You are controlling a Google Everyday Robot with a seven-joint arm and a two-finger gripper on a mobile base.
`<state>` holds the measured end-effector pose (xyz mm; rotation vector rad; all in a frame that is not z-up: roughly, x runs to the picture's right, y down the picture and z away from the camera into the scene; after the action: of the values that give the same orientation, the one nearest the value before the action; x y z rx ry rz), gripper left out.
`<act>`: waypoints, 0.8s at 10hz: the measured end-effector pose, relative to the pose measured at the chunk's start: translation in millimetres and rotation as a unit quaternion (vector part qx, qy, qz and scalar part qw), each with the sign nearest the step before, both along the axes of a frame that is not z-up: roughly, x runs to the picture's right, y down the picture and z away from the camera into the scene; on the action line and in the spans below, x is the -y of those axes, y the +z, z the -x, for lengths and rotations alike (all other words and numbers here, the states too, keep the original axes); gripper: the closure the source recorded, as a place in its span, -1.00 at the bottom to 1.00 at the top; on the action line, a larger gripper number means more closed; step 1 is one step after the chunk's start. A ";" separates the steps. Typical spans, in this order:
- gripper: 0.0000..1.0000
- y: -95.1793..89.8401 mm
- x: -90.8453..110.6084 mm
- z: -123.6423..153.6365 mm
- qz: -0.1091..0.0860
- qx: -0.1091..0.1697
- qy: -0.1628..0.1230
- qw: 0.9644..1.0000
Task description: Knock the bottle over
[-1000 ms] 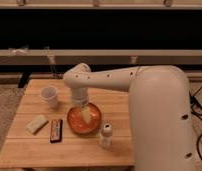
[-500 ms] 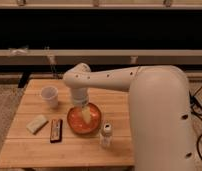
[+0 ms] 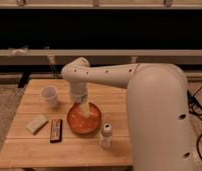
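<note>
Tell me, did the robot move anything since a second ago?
Nothing on the table visibly changed. The gripper hangs over the orange bowl, slightly higher than it was. The bottle stands upright to the right of the bowl, untouched. The white cup, the dark bar and the pale block lie where they lay before on the table.

Cup, bowl, pale bar, dark bar
</note>
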<state>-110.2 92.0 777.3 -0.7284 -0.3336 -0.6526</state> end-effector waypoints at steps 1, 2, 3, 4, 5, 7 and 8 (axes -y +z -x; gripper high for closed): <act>-0.60 -10.4 12.7 -0.9 -0.007 0.000 0.000 1.000; -0.60 -25.5 26.8 -1.8 -0.017 0.001 0.001 1.000; -0.60 -39.9 36.9 -4.1 -0.026 0.003 0.003 1.000; -0.60 -54.7 42.9 -8.9 -0.035 0.003 0.005 0.999; -0.60 -66.9 43.5 -13.9 -0.041 0.002 0.008 0.999; -0.60 -97.8 26.0 -28.0 -0.057 0.000 0.023 0.998; -0.60 -107.6 18.9 -32.7 -0.061 -0.001 0.030 0.998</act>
<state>-77.5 73.1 669.7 -0.6011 -0.3096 -0.6087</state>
